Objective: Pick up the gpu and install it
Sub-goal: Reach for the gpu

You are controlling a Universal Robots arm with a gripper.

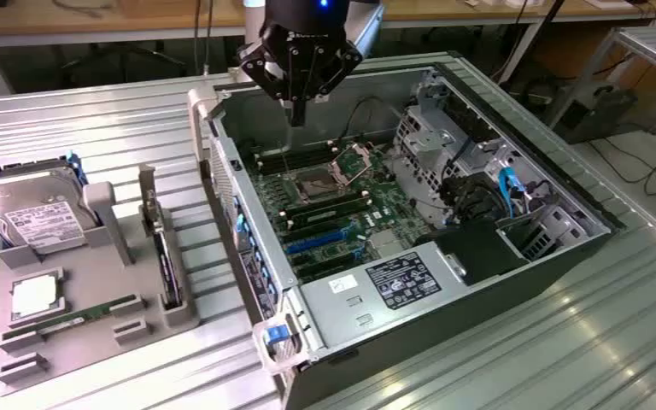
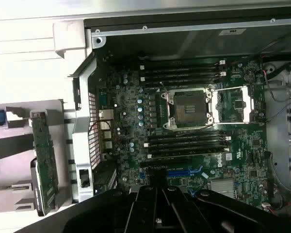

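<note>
The gpu [image 1: 167, 260] is a thin dark card standing on its edge in a slot of the grey holder tray [image 1: 89, 342] at the exterior view's left, outside the computer. In the wrist view the gpu [image 2: 44, 162] shows a green board face beside the case wall. My gripper [image 1: 296, 115] hangs over the far end of the open computer case [image 1: 556, 256], above the motherboard [image 1: 340, 213]. Its fingers are shut together with nothing between them. In the wrist view my gripper [image 2: 157, 190] is dark and sits over the blue expansion slots [image 2: 184, 172].
The tray also carries a silver hard drive [image 1: 41, 218], a processor chip [image 1: 34, 296] and a green memory stick [image 1: 78, 314]. Inside the case are an open processor socket [image 2: 186, 109], memory slots [image 2: 182, 73], a drive cage [image 1: 442, 128] and cables. The case's side wall [image 1: 231, 205] stands between tray and motherboard.
</note>
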